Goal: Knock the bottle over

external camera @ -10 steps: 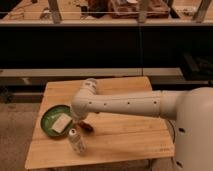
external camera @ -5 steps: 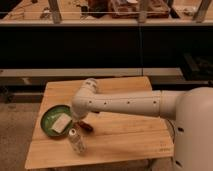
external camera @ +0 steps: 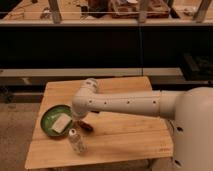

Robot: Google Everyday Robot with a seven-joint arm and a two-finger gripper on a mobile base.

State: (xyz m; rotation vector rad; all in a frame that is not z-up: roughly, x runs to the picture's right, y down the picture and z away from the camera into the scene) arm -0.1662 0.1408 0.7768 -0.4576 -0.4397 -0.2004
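Where the wooden tabletop [external camera: 125, 142] nears its left edge, a green dish [external camera: 46, 116] rests flat, and a pale rectangular block [external camera: 62, 123] lies inside it toward its right side. Just right of the dish and nearer the front edge, the bottle [external camera: 76, 142] stands upright on the bare wood, cap at the top, apart from the dish rim. Above and slightly right of the bottle, the end effector [external camera: 84, 123] hangs low over the tabletop beneath the rounded wrist joint, near the dish's right rim and close to the bottle's cap; contact with the bottle cannot be confirmed. Whether the end effector is parted or closed cannot be told from this view, and nothing is seen held in it. A dark reddish object lies on the tabletop at its lower right. From the wrist, the white arm [external camera: 130, 104] runs horizontally rightward across the tabletop to the robot's white body [external camera: 192, 130] at the right edge.

Compared with the earlier frames, the arm, end effector, dish and bottle occupy the same positions; the bottle remains upright.
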